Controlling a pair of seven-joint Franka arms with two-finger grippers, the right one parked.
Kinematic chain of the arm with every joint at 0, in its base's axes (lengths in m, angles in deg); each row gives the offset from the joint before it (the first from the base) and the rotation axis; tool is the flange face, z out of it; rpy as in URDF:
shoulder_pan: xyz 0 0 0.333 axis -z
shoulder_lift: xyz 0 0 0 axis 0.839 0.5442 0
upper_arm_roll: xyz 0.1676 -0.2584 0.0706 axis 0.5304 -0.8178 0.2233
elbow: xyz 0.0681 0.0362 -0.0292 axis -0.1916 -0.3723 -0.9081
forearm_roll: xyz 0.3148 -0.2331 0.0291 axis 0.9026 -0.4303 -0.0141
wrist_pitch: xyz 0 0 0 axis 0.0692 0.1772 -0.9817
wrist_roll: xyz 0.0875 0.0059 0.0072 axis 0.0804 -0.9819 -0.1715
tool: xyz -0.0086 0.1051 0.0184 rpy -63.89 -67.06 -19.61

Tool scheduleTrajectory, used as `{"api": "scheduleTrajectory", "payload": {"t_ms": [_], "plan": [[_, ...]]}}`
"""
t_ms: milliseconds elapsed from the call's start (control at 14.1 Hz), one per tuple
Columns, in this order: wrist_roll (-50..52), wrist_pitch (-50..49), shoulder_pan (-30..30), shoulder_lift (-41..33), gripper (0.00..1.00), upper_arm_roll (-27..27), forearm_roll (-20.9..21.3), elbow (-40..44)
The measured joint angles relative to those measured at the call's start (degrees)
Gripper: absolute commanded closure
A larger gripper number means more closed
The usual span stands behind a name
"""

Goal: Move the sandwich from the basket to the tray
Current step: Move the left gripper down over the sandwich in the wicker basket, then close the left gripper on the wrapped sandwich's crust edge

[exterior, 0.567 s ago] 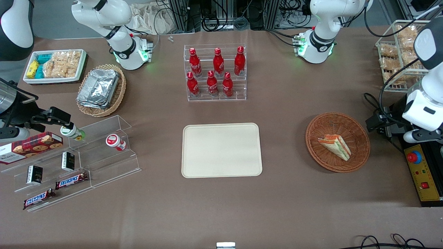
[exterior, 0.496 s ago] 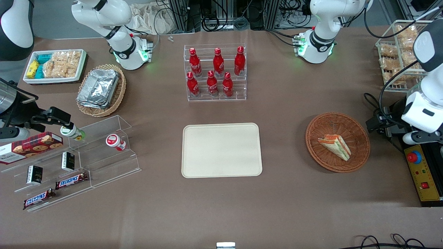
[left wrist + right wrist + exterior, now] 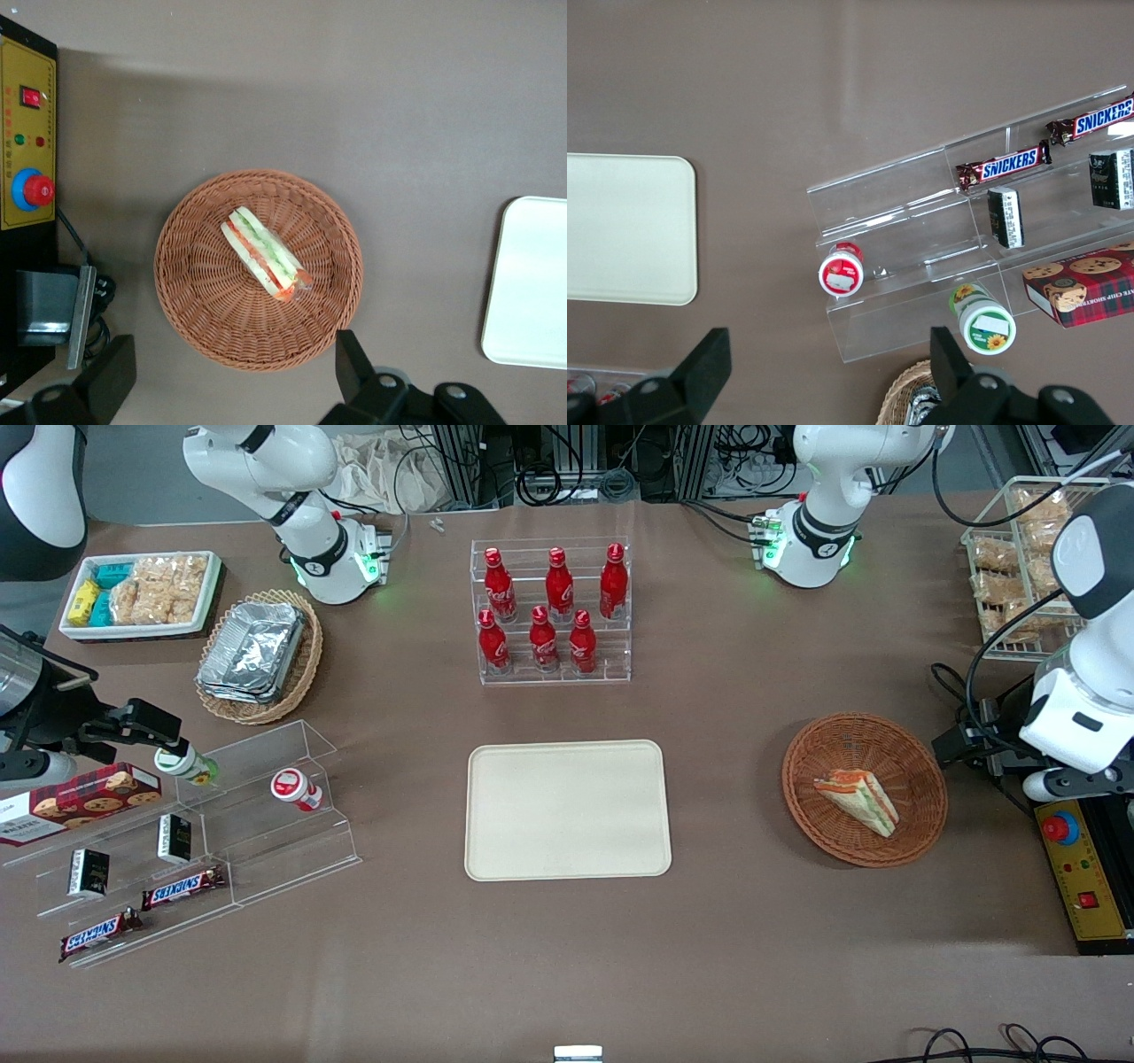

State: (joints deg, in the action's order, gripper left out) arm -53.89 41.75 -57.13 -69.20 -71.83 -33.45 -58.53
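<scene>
The sandwich [image 3: 857, 801] [image 3: 265, 253] lay in the basket [image 3: 865, 789] [image 3: 258, 268], close to the middle of its floor, resting on one flat side with the filling edge turned up. In the front view its long axis ran on a slant: one end sat closer to the tray [image 3: 567, 810] and a little farther from the front camera, the other closer to my end of the worktop [image 3: 567, 957] and nearer that camera. The orange-red layer showed along one long edge and the green stripes beside it.

The basket stood on the worktop, well apart from the tray, which lay flat toward the parked arm's end; only the tray's rounded edge [image 3: 528, 282] showed in my wrist view. A yellow control box [image 3: 1085, 876] [image 3: 28, 149] with a red button sat at the worktop's edge, just beside the basket.

My hand [image 3: 230, 376] hung high over the basket, touching nothing. Its two fingers [image 3: 354, 365] were spread wide, holding nothing. In the front view my arm [image 3: 1076, 717] stood above the worktop's edge near the control box.
</scene>
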Motion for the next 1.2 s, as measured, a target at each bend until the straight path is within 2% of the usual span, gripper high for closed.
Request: {"api": "scheduleTrajectory", "payload": {"t_ms": [283,709,1205], "plan": [[13.2,1.65,0.12,1.27,0.01,-0.25,0.01,-2.42],[29.35,13.77,0.19,2.92,0.01,-0.26,0.11,-11.83],[33.67,23.13,1.17,8.05,0.01,-0.44,0.11,-17.31]]}}
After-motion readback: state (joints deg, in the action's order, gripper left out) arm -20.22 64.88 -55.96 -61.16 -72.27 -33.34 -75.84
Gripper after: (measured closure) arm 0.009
